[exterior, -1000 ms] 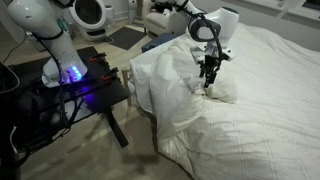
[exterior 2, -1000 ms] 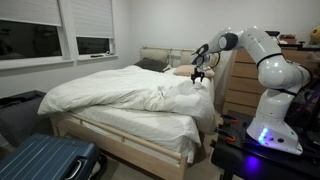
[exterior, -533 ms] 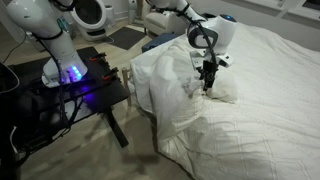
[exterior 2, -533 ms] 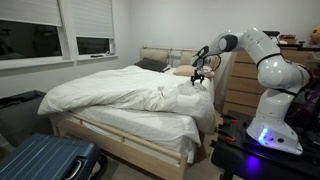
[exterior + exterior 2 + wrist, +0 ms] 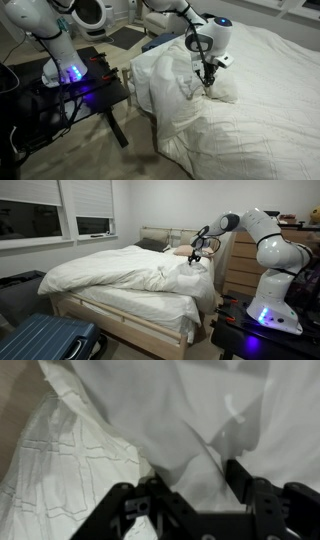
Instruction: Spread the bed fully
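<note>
Ext cams high at bedside & low across room, both on bed point(image 5: 265, 110) point(image 5: 110, 275); wrist cam close-up.

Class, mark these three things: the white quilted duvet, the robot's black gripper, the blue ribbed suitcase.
White quilted duvet point(image 5: 262, 115): in an exterior view, flat middle area.
Black gripper point(image 5: 208, 84): in an exterior view, between its fingertips.
Blue ribbed suitcase point(image 5: 40, 340): in an exterior view, its lid.

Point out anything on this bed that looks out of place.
The duvet is not lying flat. At the corner of the bed nearest the robot's table, it is folded back and bunched into a wrinkled heap, right where the gripper is. The rest lies fairly smooth.
</note>
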Tool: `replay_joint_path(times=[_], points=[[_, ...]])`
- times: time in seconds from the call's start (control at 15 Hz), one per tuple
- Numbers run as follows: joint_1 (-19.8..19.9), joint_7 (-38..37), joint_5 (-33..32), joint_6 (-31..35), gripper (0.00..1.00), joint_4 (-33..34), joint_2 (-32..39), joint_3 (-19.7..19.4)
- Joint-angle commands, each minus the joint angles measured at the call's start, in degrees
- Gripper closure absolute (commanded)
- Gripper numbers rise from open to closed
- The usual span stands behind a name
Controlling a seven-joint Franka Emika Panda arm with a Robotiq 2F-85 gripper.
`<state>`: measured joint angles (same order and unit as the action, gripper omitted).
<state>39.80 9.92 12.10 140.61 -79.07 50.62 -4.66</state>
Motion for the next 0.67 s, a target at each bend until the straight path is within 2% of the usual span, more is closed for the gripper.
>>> replay_joint_path(times=[0.0,0.27,0.33,0.6], points=[[1.1,0.5,1.6,1.7,0.65,-1.5,-0.9,1.3],[0.4,-1.7,1.4,2.0,0.95,-1.5,-1.4,0.6],[0.3,-2.2,1.3,2.0,0.99,-1.6,-1.9,0.5],[-0.5,-3.8,1.0,2.5,0.99,-3.2,-4.7,0.3]])
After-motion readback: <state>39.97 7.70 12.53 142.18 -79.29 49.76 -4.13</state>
